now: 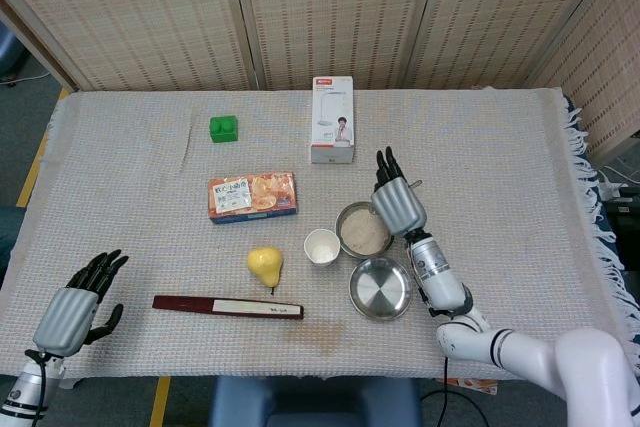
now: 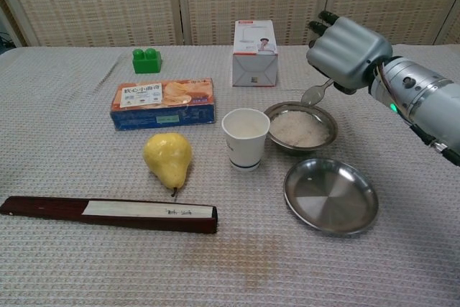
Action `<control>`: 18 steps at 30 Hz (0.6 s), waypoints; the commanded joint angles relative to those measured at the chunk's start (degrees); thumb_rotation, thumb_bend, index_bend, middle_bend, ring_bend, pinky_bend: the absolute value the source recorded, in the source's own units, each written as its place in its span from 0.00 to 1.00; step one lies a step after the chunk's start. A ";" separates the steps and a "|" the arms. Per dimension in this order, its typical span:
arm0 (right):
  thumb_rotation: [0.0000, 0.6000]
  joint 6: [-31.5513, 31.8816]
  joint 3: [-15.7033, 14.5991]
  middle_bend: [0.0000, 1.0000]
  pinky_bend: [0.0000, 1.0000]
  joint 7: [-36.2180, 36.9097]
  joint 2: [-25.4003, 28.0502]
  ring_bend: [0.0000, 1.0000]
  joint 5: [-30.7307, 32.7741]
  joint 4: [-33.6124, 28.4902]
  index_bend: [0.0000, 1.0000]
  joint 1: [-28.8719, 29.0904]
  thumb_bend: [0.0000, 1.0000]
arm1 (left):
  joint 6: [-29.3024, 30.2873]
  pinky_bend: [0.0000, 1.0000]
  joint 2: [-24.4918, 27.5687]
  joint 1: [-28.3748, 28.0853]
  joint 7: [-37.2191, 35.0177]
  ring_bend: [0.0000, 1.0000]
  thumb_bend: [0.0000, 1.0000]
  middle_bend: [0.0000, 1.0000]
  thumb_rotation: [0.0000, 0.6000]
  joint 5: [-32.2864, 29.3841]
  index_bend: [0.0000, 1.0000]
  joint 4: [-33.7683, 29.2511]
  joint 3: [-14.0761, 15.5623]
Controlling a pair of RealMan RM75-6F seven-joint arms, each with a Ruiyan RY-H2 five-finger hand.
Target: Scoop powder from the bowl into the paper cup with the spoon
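Observation:
A metal bowl [image 1: 345, 241] [image 2: 325, 119] of pale powder [image 1: 362, 233] [image 2: 297, 129] sits mid-table, with a white paper cup [image 1: 321, 246] [image 2: 245, 138] just to its left. My right hand [image 1: 398, 203] [image 2: 348, 52] hovers above the bowl's far right side and holds a metal spoon [image 2: 314, 94], whose bowl end tilts down over the powder. In the head view the hand hides most of the spoon. My left hand [image 1: 78, 298] rests open at the near left corner, far from everything.
An empty steel plate [image 1: 380, 289] [image 2: 330, 195] lies in front of the bowl. A pear [image 1: 265, 265] [image 2: 167, 159], a dark flat long box [image 1: 227, 306] [image 2: 108, 213], a biscuit box [image 1: 252, 196] [image 2: 163, 103], a green block [image 1: 224, 128] [image 2: 146, 60] and a white carton [image 1: 332, 120] [image 2: 255, 53] stand around.

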 commanded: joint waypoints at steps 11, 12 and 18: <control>1.00 -1.16 -2.19 0.30 0.00 -1.95 -2.14 0.00 0.28 2.42 0.74 1.39 0.34 | -0.33 0.18 -0.12 -0.09 0.20 0.00 0.47 0.00 1.00 -0.25 0.00 -0.04 -0.05; 1.00 -1.23 -2.30 0.30 0.00 -1.99 -2.20 0.00 0.36 2.44 0.74 1.43 0.34 | -0.44 0.18 -0.14 -0.13 0.22 0.00 0.47 0.00 1.00 -0.31 0.00 -0.03 -0.06; 1.00 -1.33 -2.76 0.30 0.00 -2.13 -2.32 0.00 0.27 2.45 0.74 1.51 0.34 | -0.58 0.18 -0.18 -0.20 0.30 0.00 0.47 0.00 1.00 -0.28 0.00 -0.12 -0.04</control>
